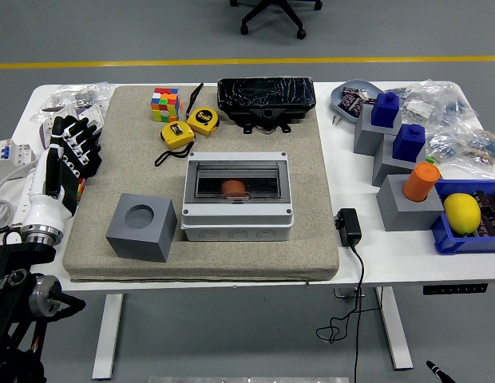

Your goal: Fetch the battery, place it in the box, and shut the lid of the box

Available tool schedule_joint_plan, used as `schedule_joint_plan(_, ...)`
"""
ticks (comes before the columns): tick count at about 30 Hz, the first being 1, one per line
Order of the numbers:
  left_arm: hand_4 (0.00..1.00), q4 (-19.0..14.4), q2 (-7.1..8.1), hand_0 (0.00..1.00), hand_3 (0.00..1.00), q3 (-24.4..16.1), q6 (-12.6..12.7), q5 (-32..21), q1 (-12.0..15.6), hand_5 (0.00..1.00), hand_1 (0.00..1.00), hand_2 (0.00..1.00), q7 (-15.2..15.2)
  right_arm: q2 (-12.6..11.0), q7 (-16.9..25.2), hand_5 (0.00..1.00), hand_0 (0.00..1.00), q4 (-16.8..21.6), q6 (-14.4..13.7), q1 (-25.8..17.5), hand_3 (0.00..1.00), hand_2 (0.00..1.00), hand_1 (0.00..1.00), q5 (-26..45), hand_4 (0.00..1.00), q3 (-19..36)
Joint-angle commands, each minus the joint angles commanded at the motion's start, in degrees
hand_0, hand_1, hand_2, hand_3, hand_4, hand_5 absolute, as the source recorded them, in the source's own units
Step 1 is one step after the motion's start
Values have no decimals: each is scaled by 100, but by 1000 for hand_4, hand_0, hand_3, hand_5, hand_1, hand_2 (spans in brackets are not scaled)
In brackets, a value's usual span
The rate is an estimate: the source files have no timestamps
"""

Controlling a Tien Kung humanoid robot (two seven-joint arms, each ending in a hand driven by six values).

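One container sits at the middle of the mat: a pale grey plastic box [237, 199] with rounded corners and a smoky see-through lid, which lies flat over its window. Through that lid a reddish-brown cylindrical battery [233, 188] is seen inside the box. Just left of the box, a dark grey block [141, 227] with a round socket sunk in its top is set on the coarse beige mat [311, 175].

On the white table [367, 239] to the right, a blue bin [447, 239] holds a smooth yellow lemon [461, 213] (what fills the rest of the bin is too dark to tell). Three grey stands are lined up beside it: an orange cylinder [421, 181] is seated in the nearest [403, 206], and blue blocks [409, 142] in the two behind. A shallow grey dish [346, 97] of small packets is placed at the far right, among crinkled clear bags [459, 128].

Along the far edge of the mat are a glossy black tray [266, 97], two yellow tape measures [192, 125] and a multicoloured puzzle cube [165, 104]. A black power adapter [348, 227] lies off the mat's right edge, its cord hanging over the table's front.

The left hand [70, 152] is held above the mat's left edge, its black-and-white fingers loosely extended and nothing grasped, well apart from the box.
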Motion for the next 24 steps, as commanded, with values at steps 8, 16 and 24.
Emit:
schedule_joint_plan(8,998,11,0,736,738,-27,135,-12,10,998,761,720,-73,11,0,998,801,0,4,-37,765,738,752,9,998,-49)
schedule_joint_plan(16,998,19,0,486,669,7,256,-32,17,998,632,628,-133,10,13,998,791,0,-25,-41,763,728,733,65,998,-7)
schedule_joint_plan(24,998,20,0,476,770,-36,322,-27,25,998,615,589,-215,17,24,998,786,0,-23,-46,761,724,722,94,998,-23)
